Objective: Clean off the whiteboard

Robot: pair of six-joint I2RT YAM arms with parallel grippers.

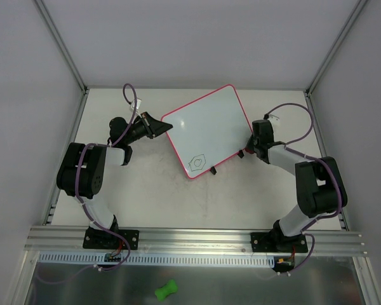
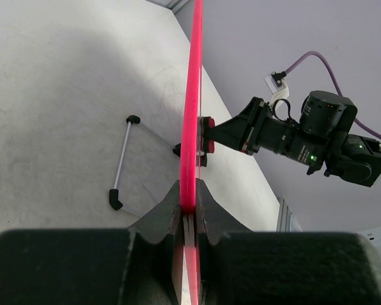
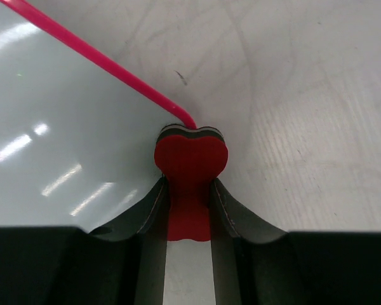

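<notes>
Only top view shows the hexagon doodle (image 1: 197,161) on the white, pink-framed whiteboard (image 1: 206,130), skewed mid-counter (image 1: 146,197). Left wrist: left hand (image 2: 188,204) clamps its edge. Right wrist: right hand (image 3: 190,203) grips red eraser (image 3: 190,155) at board corner.

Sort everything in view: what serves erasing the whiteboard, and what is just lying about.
Job in hand: whiteboard; marker doodle on it; red eraser held in the right tool; left tool clamped on the board's frame.
Lying about: green bone-shaped piece, on the near side of the mounting rail.
</notes>
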